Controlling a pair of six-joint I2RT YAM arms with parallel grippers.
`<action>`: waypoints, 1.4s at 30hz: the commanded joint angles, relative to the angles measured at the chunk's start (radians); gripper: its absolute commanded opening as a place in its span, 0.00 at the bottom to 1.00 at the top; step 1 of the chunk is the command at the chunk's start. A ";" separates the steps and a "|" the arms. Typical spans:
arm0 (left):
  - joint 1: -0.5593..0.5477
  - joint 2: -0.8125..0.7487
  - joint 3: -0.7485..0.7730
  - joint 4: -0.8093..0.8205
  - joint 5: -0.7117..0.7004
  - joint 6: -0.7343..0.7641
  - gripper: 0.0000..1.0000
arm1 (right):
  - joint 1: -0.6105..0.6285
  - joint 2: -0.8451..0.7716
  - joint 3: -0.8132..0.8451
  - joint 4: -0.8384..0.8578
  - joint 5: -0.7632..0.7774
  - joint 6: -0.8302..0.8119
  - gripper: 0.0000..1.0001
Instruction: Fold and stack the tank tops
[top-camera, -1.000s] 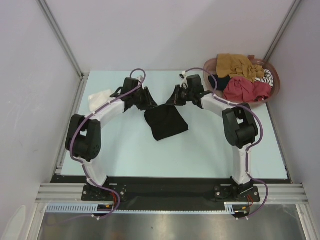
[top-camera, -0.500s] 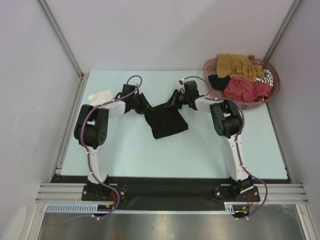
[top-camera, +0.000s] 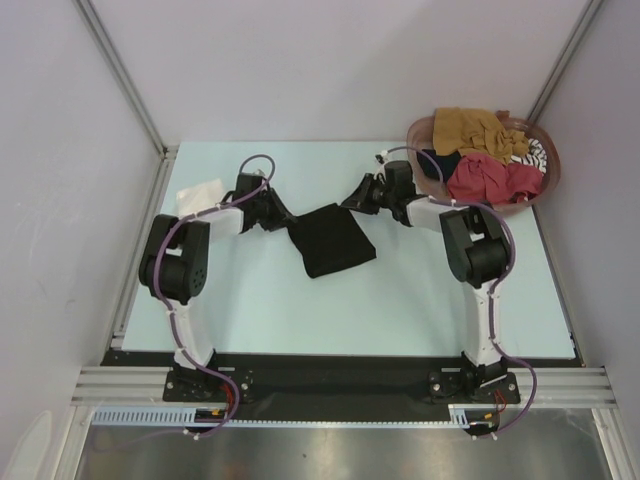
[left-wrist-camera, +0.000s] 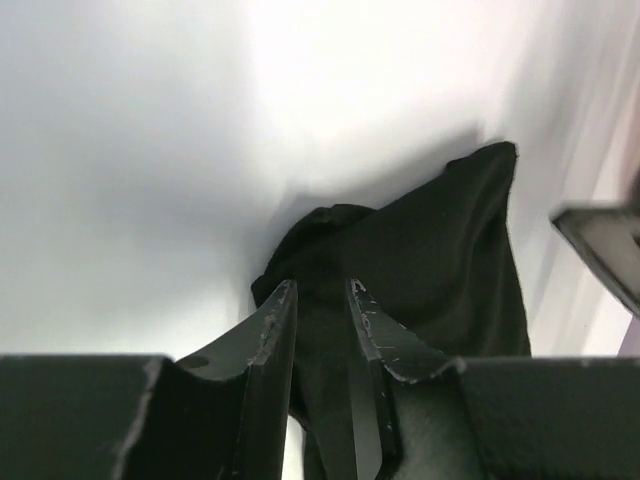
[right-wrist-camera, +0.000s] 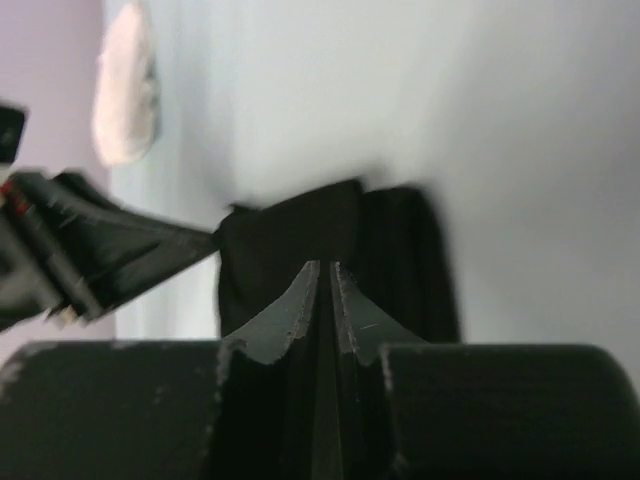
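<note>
Black tank top (top-camera: 330, 240), limp, matte, creased

A black tank top (top-camera: 332, 240) lies flat near the middle of the pale table (top-camera: 400, 300), with the left gripper (top-camera: 281, 214) touching its 10 o'clock corner and the right gripper (top-camera: 357, 196) just beside its 1 o'clock corner. A folded white tank top (top-camera: 198, 195) sits at the table's 10 o'clock edge, behind the left arm. At 2 o'clock a round reddish-brown basket (top-camera: 418, 130) holds a mustard-brown top (top-camera: 470, 128), a red top (top-camera: 490, 178), a striped top (top-camera: 537, 152) and a dark one (top-camera: 437, 163), heaped together.
</note>
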 joint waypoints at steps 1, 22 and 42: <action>-0.006 -0.108 0.016 -0.036 -0.045 0.058 0.31 | 0.004 -0.155 -0.079 0.091 -0.150 -0.039 0.13; -0.129 0.203 0.390 -0.079 0.262 0.023 0.32 | 0.110 -0.054 -0.299 0.182 -0.537 0.010 0.08; -0.141 0.317 0.398 -0.025 0.257 0.056 0.31 | 0.173 -0.163 -0.338 -0.002 -0.500 -0.069 0.07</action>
